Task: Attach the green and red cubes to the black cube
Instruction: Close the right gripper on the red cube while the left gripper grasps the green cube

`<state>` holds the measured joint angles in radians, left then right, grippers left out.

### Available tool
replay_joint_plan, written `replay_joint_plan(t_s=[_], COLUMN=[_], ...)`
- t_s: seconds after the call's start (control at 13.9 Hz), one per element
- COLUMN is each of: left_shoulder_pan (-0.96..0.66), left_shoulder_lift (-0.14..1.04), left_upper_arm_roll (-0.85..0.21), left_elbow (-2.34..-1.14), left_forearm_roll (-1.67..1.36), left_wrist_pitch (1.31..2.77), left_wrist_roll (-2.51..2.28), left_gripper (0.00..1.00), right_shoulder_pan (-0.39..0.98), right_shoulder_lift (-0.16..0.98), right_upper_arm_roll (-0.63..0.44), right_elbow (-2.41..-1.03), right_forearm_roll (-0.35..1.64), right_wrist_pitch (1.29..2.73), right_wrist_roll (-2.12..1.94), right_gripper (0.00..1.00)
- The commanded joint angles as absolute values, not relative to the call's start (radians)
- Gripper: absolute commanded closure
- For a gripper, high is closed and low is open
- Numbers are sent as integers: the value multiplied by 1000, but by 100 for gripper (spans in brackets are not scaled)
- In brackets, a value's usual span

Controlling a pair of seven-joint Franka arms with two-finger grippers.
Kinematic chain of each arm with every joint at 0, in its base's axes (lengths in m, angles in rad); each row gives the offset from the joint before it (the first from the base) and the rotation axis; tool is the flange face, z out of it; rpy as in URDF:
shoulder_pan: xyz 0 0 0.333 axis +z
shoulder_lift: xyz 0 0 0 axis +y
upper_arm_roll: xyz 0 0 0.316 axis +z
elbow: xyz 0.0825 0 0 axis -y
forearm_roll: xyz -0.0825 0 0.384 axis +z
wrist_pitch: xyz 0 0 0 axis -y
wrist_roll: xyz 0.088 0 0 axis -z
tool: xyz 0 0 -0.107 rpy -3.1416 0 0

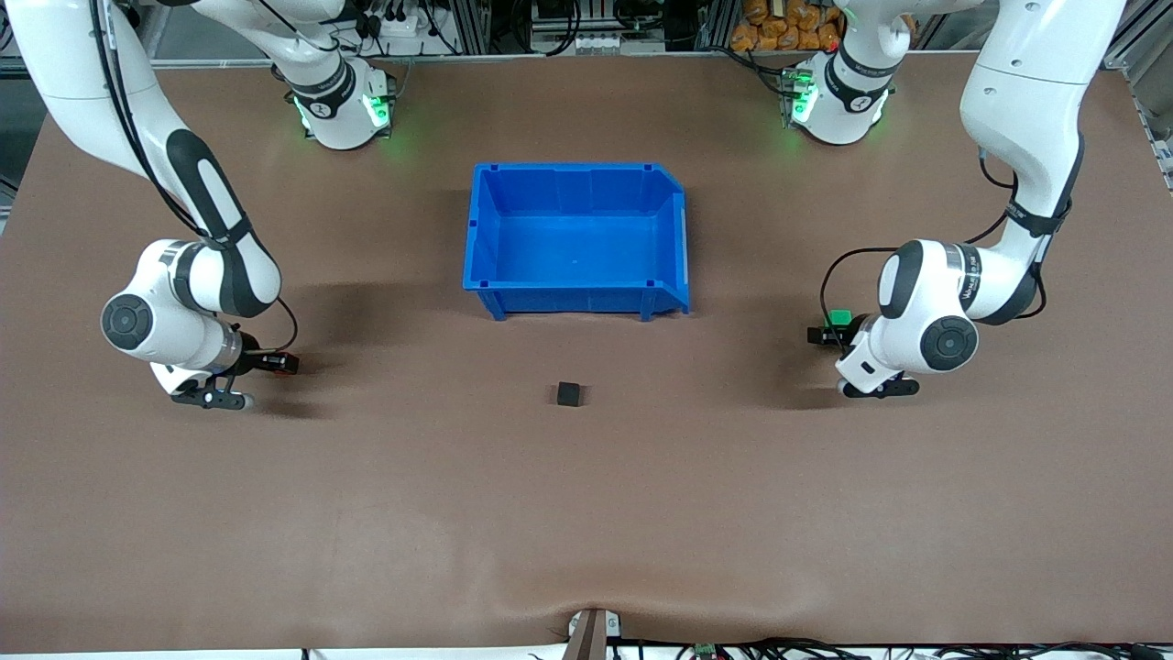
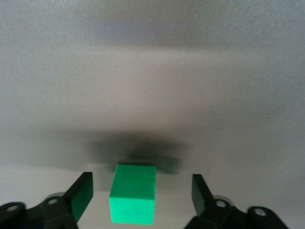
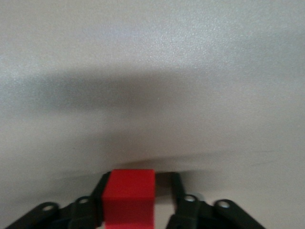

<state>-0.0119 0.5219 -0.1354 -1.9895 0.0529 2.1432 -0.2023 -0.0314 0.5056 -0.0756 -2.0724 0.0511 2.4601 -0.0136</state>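
The red cube [image 3: 128,195] is between the open fingers of the right gripper [image 1: 275,364] at the right arm's end of the table [image 1: 586,513]. At the left arm's end, the left gripper [image 1: 825,332] is spread around the green cube [image 2: 133,194] — no contact is seen. The black cube [image 1: 569,394] lies mid-table, nearer the front edge than the blue bin [image 1: 575,240].

Three small cubes, apart.
Green cube [image 2: 133,200] sat between open left gripper [image 2: 142,194] fingers; red cube [image 3: 129,196] between open right gripper [image 3: 137,193] fingers; black cube [image 1: 569,394] midway between both.
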Motion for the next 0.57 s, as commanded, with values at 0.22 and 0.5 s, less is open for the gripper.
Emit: replay_joint_plan(t_s=[0.22,0.5], left_shoulder_pan=[-14,-14], left_shoulder_lift=[519,520], left_upper_arm_roll=[-135,-135], left_elbow=[-2014,-2008], left_forearm_roll=[75,75], left_wrist_pitch=[2137,2137], left_wrist_roll=[-222,-222], left_gripper=[39,66], right_shoulder_pan=[-41,-40], right_shoulder_lift=[509,503], right_upper_arm_roll=[-67,-64], right_elbow=[-2069,-2056], right_forearm_roll=[38,57], right_wrist_pitch=[2462,2441], right_wrist_roll=[-47,-16], right_gripper=[100,100])
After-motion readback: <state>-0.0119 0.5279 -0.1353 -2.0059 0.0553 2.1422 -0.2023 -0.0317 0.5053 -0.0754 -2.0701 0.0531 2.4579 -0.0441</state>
